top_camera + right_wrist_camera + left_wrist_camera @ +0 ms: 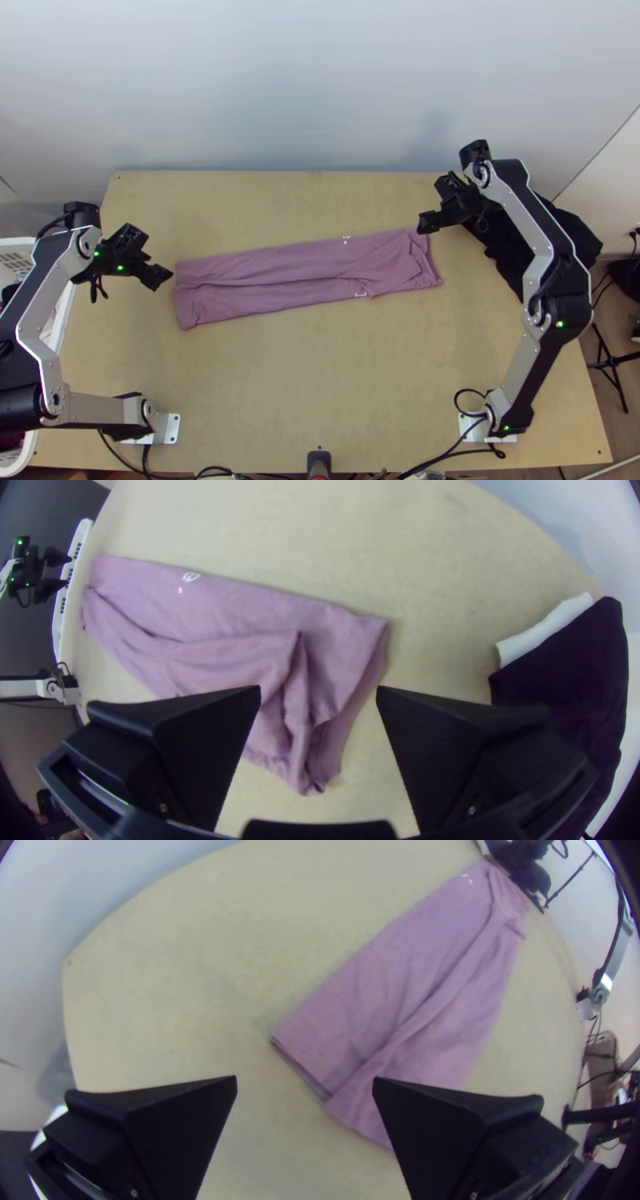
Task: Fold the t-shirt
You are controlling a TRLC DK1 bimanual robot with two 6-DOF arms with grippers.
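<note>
My two grippers, left gripper (162,277) and right gripper (426,223), each near one end of the shirt, fingers wide apart | one basket (18,241), one dark cloth (582,236) | small white marks on fabric | I see one mauve t-shirt (296,264) mid-table, folded into a long strip, rumpled at the right gripper's end

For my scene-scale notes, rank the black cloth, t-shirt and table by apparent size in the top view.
1. Wooden table
2. Pink t-shirt, a long strip
3. Black cloth, partly behind the right arm
</note>
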